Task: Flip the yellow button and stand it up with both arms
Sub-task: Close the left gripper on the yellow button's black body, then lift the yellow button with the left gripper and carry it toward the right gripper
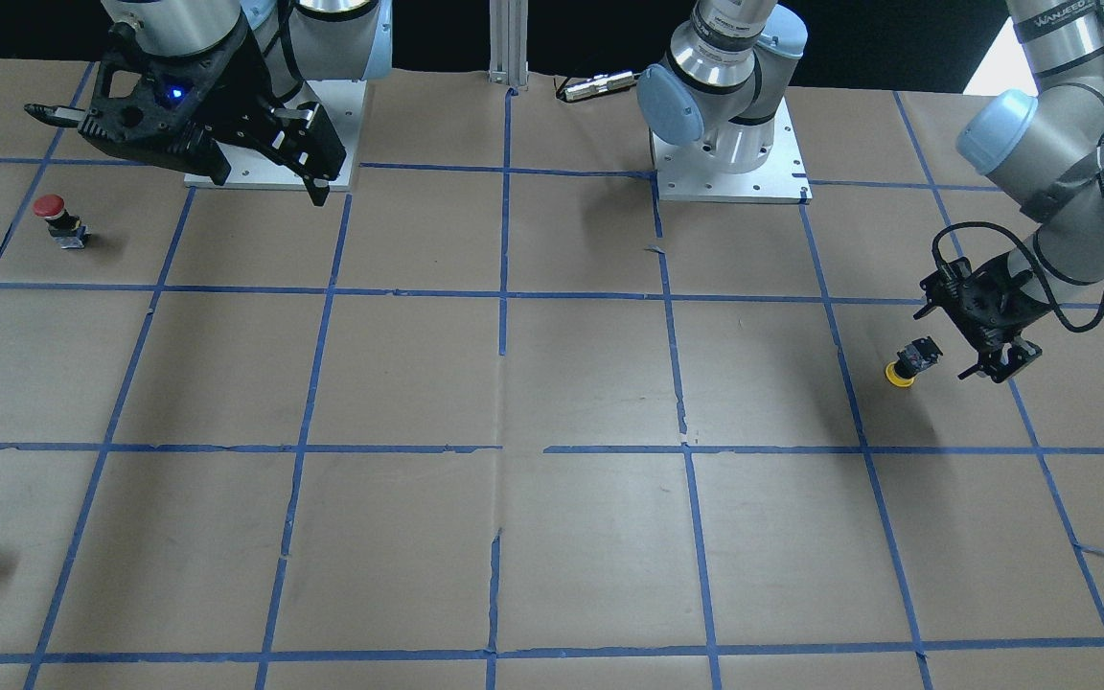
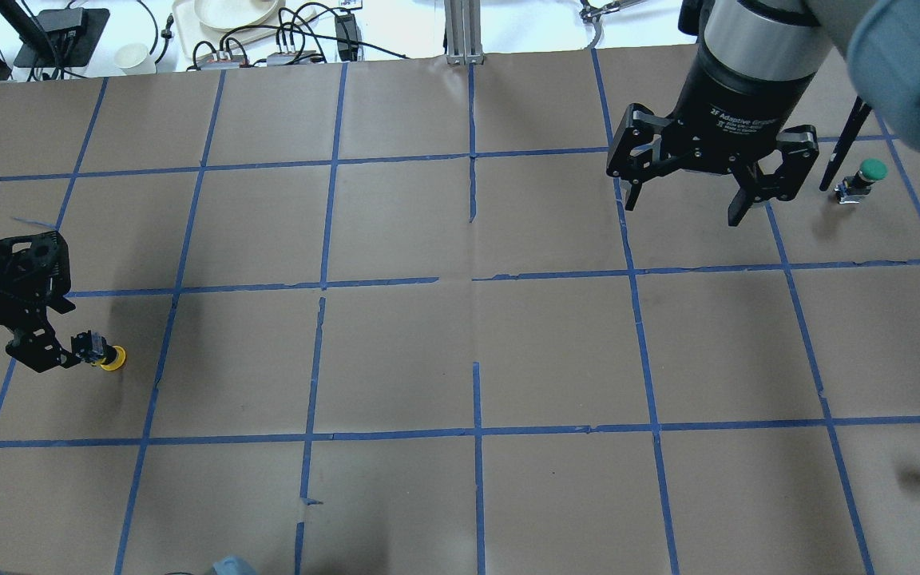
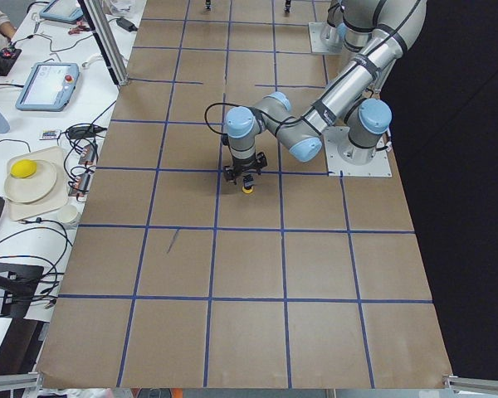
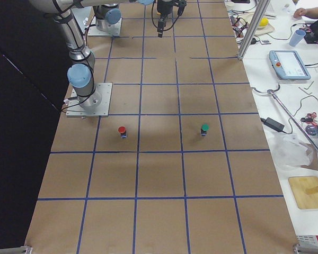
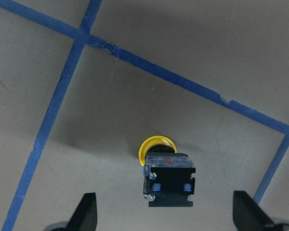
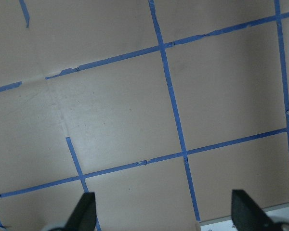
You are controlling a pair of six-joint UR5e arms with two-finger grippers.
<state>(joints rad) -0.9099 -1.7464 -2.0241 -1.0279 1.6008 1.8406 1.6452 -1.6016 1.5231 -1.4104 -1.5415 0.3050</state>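
My left end effector [image 5: 164, 215] is spread wide near the surface's left edge, yellow button [image 5: 166, 176] dead ahead, cap pointing away.

The right gripper [image 2: 682, 209] carries white print on its round black body. In the overhead view the top line reads "2F Adaptive Gripper". A second, smaller line sits under it and is too fine to make out.

In the front-facing view, a black strap [image 1: 1055, 27] around the left arm [image 1: 1074, 72] bears pale capitals that read "WANJEED". A cable crosses the end of the word, so any further letters cannot be told.

Faint dark print on the silver tube [image 1: 734, 24] above that arm's base is too small to read. No numbers or signs can be read anywhere else.
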